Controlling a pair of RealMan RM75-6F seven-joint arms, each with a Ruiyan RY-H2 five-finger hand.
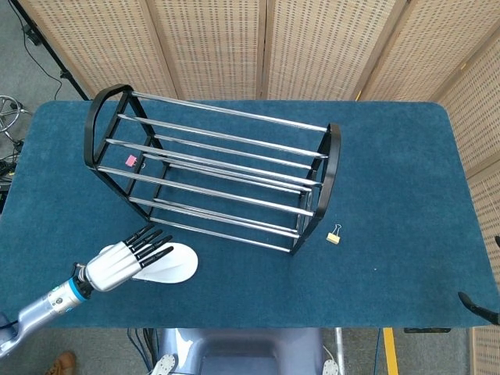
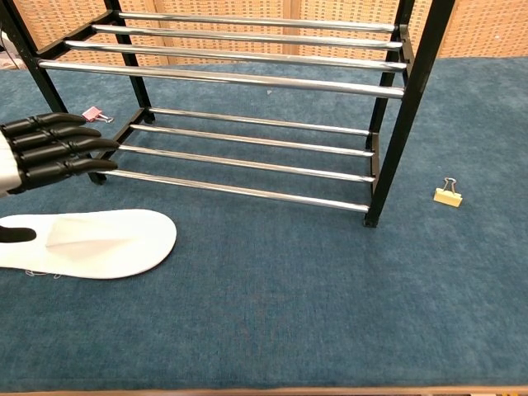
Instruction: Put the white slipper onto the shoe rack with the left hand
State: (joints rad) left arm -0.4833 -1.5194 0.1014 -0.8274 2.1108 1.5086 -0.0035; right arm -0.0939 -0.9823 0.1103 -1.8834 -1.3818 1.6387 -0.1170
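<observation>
The white slipper [image 1: 173, 266] lies flat on the blue table in front of the shoe rack's left end. My left hand [image 1: 125, 262] hovers over its left part with fingers stretched out and apart, holding nothing. The chest view shows those fingers [image 2: 58, 148] above the slipper [image 2: 107, 243] and the thumb low over it. The black and chrome shoe rack [image 1: 331, 168] stands mid-table, both tiers bare [image 2: 412, 107]. Of my right hand [image 1: 476, 306] only a dark fingertip shows at the lower right edge.
A gold binder clip [image 1: 333, 234] lies right of the rack's front foot, also in the chest view [image 2: 448, 195]. A pink clip [image 1: 130, 161] sits under the rack's left end. Wicker screens stand behind the table.
</observation>
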